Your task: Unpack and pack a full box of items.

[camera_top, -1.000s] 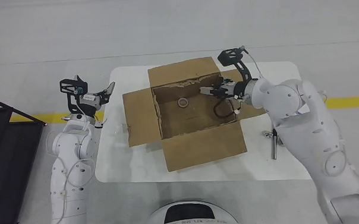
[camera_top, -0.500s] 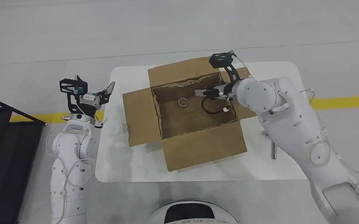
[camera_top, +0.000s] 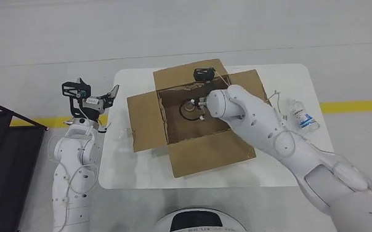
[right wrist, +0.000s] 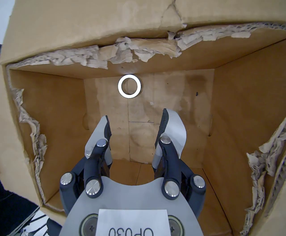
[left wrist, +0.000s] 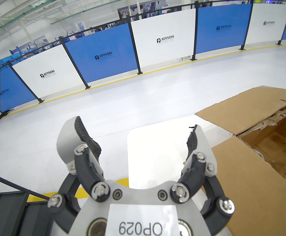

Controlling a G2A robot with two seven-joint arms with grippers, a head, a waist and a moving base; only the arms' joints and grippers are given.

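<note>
An open cardboard box (camera_top: 212, 153) stands in the middle of the white table (camera_top: 145, 176), its flaps folded out. A metal ring (right wrist: 129, 86) lies flat on the box floor near the far wall, also seen from above as the ring (camera_top: 189, 106). My right gripper (right wrist: 136, 121) is open inside the box, its fingertips a short way from the ring and holding nothing; from above the right gripper (camera_top: 197, 110) sits beside the ring. My left gripper (left wrist: 136, 127) is open and empty, held in the air off the table's left edge, seen from above as the left gripper (camera_top: 106, 94).
A small clear bottle (camera_top: 302, 115) lies on the table right of the box. The box's inner walls (right wrist: 55, 116) have torn paper lining along the rims. The box's left flap (left wrist: 245, 167) lies close to my left gripper. A black frame (camera_top: 9, 159) stands left of the table.
My right arm has swung left across the box and down into it, ending beside the ring. The bottle on the right has come into view. The left arm has not moved.
</note>
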